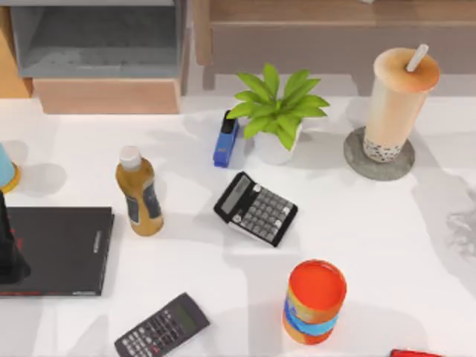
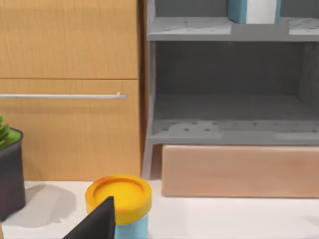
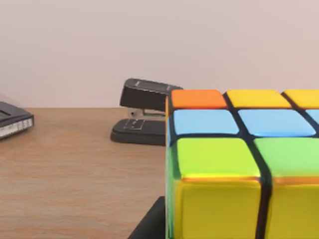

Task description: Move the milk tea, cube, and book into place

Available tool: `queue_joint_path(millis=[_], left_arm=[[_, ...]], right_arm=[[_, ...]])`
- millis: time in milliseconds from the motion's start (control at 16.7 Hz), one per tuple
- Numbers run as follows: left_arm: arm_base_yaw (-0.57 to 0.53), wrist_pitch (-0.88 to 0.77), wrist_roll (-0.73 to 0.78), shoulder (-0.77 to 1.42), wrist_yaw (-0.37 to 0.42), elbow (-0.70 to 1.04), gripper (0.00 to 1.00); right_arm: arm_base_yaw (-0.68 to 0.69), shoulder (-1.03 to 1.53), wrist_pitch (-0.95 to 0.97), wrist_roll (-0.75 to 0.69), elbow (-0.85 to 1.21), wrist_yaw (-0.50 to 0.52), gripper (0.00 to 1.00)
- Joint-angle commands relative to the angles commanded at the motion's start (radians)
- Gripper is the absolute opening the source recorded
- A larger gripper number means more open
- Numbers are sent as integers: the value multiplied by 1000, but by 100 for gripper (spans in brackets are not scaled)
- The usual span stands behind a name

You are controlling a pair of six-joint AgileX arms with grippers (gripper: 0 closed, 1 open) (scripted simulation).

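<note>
The milk tea stands on a grey coaster at the far right. The cube sits on a wooden surface near a black stapler. Whether either gripper's fingers are apart or together, I cannot tell.

Milk tea is beige with dark pearls at the bottom and a white straw, on a grey speckled coaster. The cube shows orange, yellow, blue and green squares split by black lines. Green plant in a white pot, blue stapler, amber bottle with a white cap, black book with red lettering, orange-lidded can with blue bands, white table.
</note>
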Motion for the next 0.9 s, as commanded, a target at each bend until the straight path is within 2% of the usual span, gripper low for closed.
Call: queue_joint_path(millis=[660,900], left_arm=[[0,0,0,0,0,0,100],[0,0,0,0,0,0,100]], right_arm=[[0,0,0,0,0,0,98],[0,0,0,0,0,0,100]])
